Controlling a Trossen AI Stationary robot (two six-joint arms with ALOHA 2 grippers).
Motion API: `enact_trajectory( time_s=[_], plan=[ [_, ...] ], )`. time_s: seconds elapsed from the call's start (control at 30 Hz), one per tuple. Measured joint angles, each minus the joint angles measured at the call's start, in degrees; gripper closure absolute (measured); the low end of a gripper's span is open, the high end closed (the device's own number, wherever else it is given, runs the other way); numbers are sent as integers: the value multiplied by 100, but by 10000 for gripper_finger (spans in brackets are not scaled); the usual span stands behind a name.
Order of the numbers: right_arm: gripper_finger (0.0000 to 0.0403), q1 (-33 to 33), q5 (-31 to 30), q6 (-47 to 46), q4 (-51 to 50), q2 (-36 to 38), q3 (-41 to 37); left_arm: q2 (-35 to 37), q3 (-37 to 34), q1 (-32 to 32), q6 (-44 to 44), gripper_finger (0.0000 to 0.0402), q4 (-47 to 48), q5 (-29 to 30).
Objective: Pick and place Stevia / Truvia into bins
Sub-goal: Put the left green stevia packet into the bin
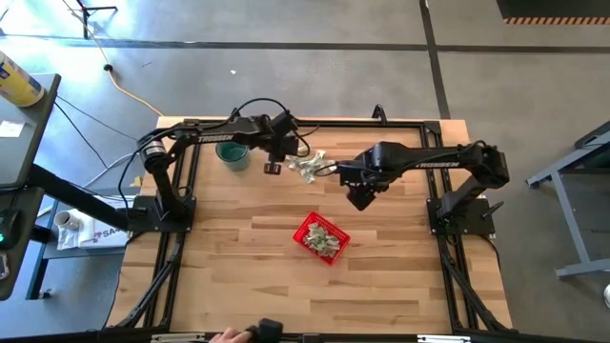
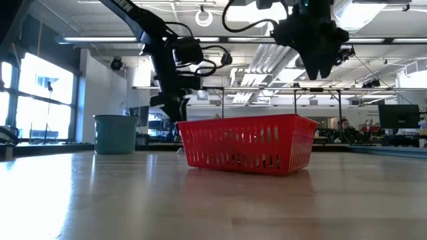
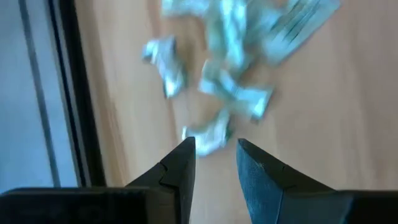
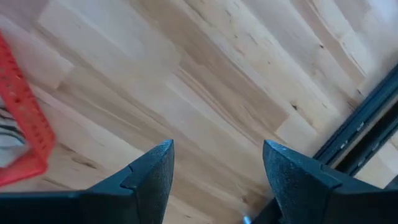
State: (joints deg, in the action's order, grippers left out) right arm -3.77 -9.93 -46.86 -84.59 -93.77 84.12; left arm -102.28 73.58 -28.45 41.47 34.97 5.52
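Observation:
A loose heap of pale green and white Stevia sachets [image 1: 310, 165] lies flat on the wooden table near its far edge; it also fills the left wrist view [image 3: 230, 87]. My left gripper [image 3: 216, 149] hangs open just above the heap's left side [image 1: 273, 168], pointing steeply down, with nothing between its fingers. The red mesh basket [image 1: 321, 237] stands mid-table with several sachets inside, and it shows large in the low view [image 2: 247, 143]. My right gripper [image 4: 217, 155] is open and empty, high over bare wood [image 1: 360, 198] to the right of the heap and the basket.
A round teal cup [image 1: 233, 152] stands at the far left, partly under my left arm. The black frame rails [image 1: 191, 191] run along the table's sides. A person's hand [image 1: 229, 335] shows at the near edge. Bare wood [image 1: 238, 267] lies left of the basket.

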Motion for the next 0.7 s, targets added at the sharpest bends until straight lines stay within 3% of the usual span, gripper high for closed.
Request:
enact_trajectory(
  time_s=[0.13,0.27,0.37,0.5,0.63,0.7],
  plan=[
    [167,1,-18,334,346,232,-308,-15,0,-153,224,252,-95,-736],
    [167,0,-256,437,627,418,-452,-142,-4,-337,464,252,-120,-743],
    [167,0,-529,548,721,521,-452,-211,-8,-503,-52,252,-85,-788],
    [167,-77,-602,810,900,614,-450,-289,-11,-493,-274,252,-187,-47],
    [167,-224,-607,991,953,646,-450,-271,2,-323,-722,252,-435,1261],
    [167,-300,-606,1121,953,649,-450,-271,0,-256,-833,252,-423,1436]
  ],
)
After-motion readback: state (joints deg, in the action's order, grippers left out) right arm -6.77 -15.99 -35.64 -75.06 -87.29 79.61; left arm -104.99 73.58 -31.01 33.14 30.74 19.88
